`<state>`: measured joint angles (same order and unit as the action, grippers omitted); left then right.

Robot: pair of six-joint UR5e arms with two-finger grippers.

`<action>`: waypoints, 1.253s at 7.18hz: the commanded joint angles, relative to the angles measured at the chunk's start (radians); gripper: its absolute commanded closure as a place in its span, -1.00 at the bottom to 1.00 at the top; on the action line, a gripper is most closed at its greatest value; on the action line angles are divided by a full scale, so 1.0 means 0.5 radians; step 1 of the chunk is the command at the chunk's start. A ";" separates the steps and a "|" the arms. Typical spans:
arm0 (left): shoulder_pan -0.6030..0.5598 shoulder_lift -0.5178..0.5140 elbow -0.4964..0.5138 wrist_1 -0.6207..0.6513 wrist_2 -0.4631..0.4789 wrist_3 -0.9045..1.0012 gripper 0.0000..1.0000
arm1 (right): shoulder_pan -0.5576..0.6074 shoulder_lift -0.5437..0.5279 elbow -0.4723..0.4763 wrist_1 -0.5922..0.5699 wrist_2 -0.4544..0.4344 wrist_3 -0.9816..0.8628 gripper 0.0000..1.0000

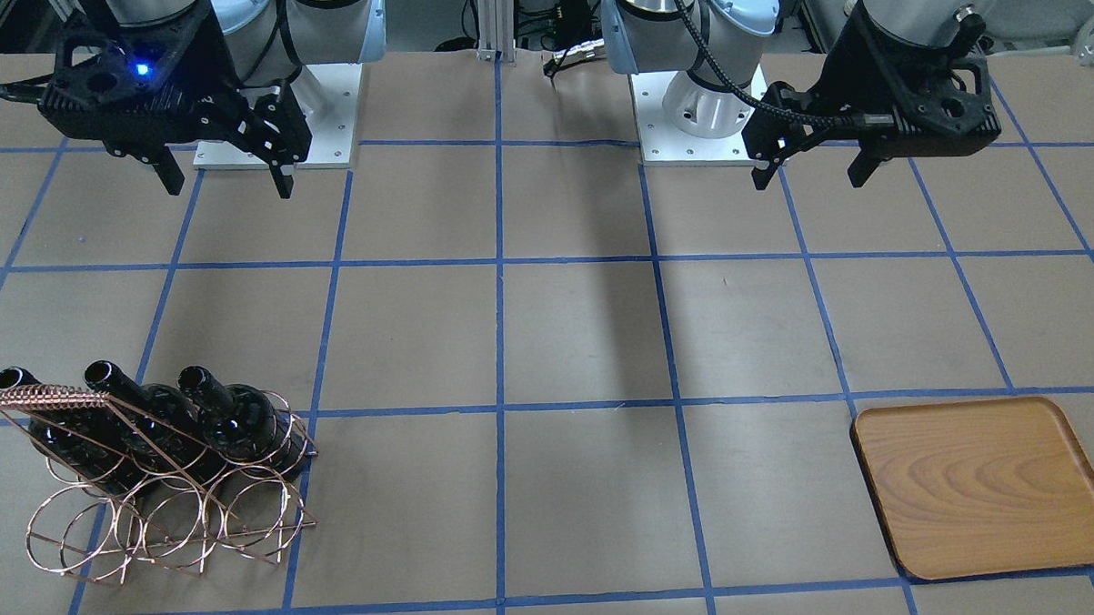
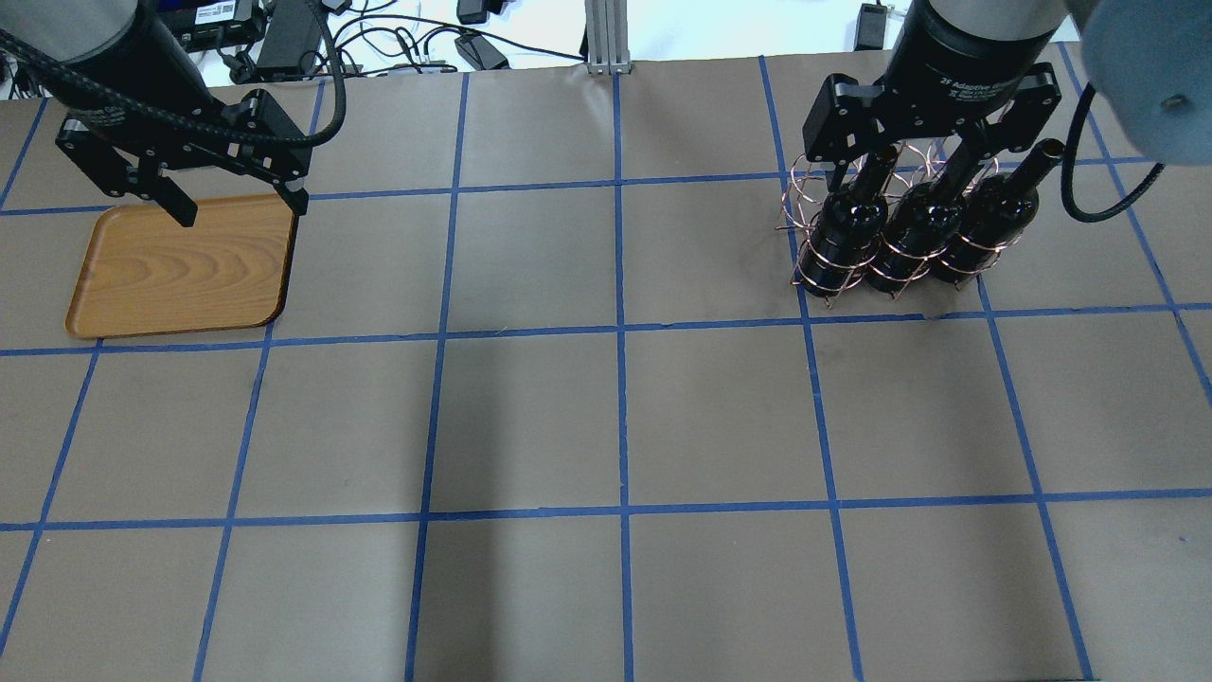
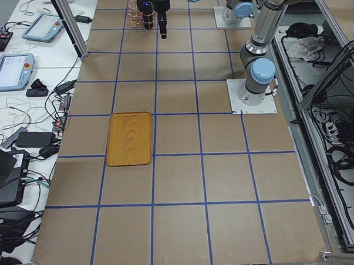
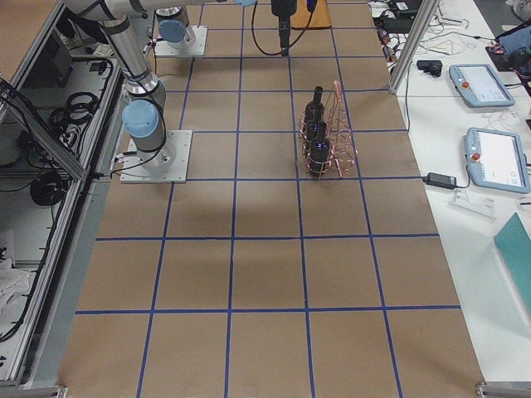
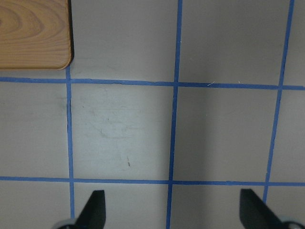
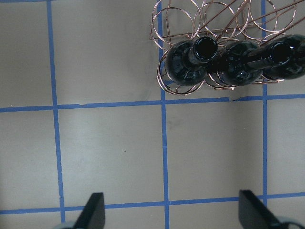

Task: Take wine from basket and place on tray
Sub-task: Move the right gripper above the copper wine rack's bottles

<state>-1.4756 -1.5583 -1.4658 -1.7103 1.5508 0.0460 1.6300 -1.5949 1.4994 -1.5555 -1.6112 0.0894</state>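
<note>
Three near-black wine bottles (image 1: 237,418) (image 2: 843,227) (image 6: 190,62) stand side by side in the copper wire basket (image 1: 173,530) (image 2: 805,204) (image 6: 181,19), necks tilted upward. The basket also shows in the exterior right view (image 4: 336,124). My right gripper (image 1: 229,187) (image 2: 914,166) (image 6: 172,212) is open and empty, hanging above the table on the robot's side of the basket. The wooden tray (image 1: 985,488) (image 2: 185,270) (image 3: 129,138) (image 5: 33,33) lies flat and bare at the other end. My left gripper (image 1: 808,180) (image 2: 241,210) (image 5: 172,212) is open and empty, above the table beside the tray's corner.
The table is brown paper with a blue tape grid. The arm bases (image 1: 272,117) (image 1: 699,111) stand at the robot's side. A metal post (image 2: 606,38) stands at the far edge. Cables, tablets and devices (image 3: 9,66) lie on the operators' desk beyond.
</note>
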 commanded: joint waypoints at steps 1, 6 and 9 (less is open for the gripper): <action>-0.003 -0.013 -0.017 0.021 -0.006 0.000 -1.00 | -0.002 0.005 0.008 -0.012 -0.002 0.020 -1.00; -0.209 -0.049 0.026 0.015 -0.006 -0.117 -1.00 | -0.017 0.005 0.011 -0.159 -0.005 0.005 -1.00; -0.209 -0.001 -0.001 0.018 0.021 -0.123 -1.00 | -0.014 -0.010 0.014 -0.144 -0.008 -0.004 -1.00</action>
<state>-1.5799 -1.5725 -1.4589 -1.7036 1.5555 -0.0120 1.6216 -1.5968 1.5052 -1.6357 -1.6158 0.0918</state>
